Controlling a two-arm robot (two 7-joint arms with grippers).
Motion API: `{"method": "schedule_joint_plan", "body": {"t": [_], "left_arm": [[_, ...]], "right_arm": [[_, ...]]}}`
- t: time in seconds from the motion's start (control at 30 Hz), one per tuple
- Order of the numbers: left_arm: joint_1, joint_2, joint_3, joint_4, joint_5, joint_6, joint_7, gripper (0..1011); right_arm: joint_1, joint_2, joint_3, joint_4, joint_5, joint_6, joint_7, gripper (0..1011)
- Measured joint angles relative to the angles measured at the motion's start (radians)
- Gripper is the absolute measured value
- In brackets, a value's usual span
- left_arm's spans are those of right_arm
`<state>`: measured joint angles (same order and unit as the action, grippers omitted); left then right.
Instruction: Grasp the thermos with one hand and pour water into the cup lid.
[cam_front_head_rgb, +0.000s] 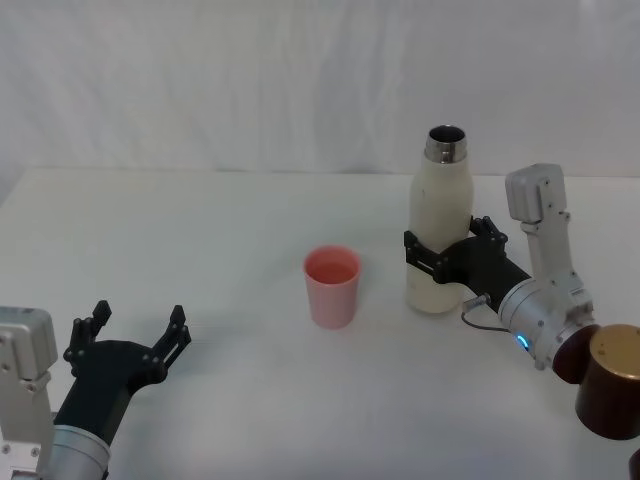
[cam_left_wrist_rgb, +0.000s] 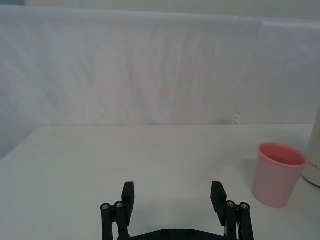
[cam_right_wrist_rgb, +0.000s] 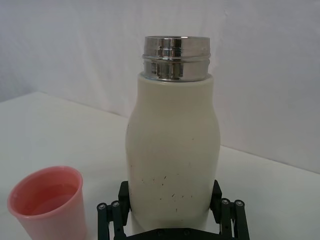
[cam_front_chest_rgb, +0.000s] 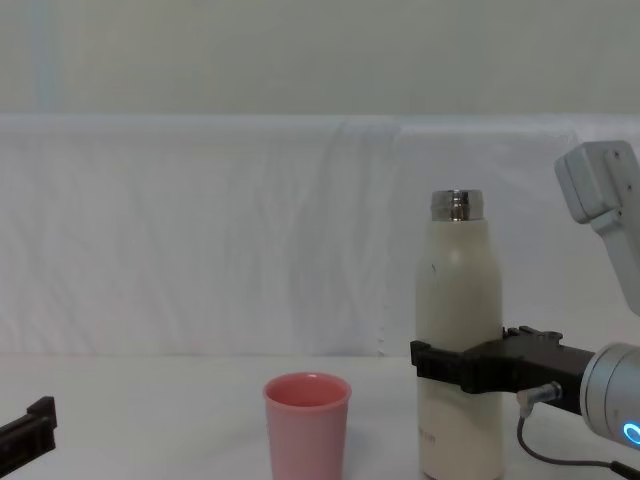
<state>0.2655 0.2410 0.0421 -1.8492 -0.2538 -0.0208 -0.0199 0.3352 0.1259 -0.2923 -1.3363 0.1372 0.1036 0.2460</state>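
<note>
The upright thermos (cam_front_head_rgb: 440, 225) is pinched low on its body by the right gripper (cam_front_head_rgb: 441, 257), beside the cup lid (cam_front_head_rgb: 332, 285); the left gripper (cam_front_head_rgb: 135, 335) is held spread.

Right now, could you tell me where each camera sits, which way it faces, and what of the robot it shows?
Head: high, looking down at the table; both arms show.
Chest: low, looking across; right gripper around the thermos.
Left wrist: faces along the open left gripper toward the cup lid.
Right wrist: faces the thermos between its own fingers.
All four views share thermos and cup lid.
</note>
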Motion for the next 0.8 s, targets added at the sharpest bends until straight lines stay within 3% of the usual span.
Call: {"method": "schedule_joint_plan", "body": {"t": [0.8], "left_arm": [[0.000, 0.000, 0.000, 0.000, 0.000, 0.000, 0.000, 1001]], "right_arm": [[-0.007, 0.011, -0.001, 0.003, 0.016, -0.012, -0.002, 951]]}}
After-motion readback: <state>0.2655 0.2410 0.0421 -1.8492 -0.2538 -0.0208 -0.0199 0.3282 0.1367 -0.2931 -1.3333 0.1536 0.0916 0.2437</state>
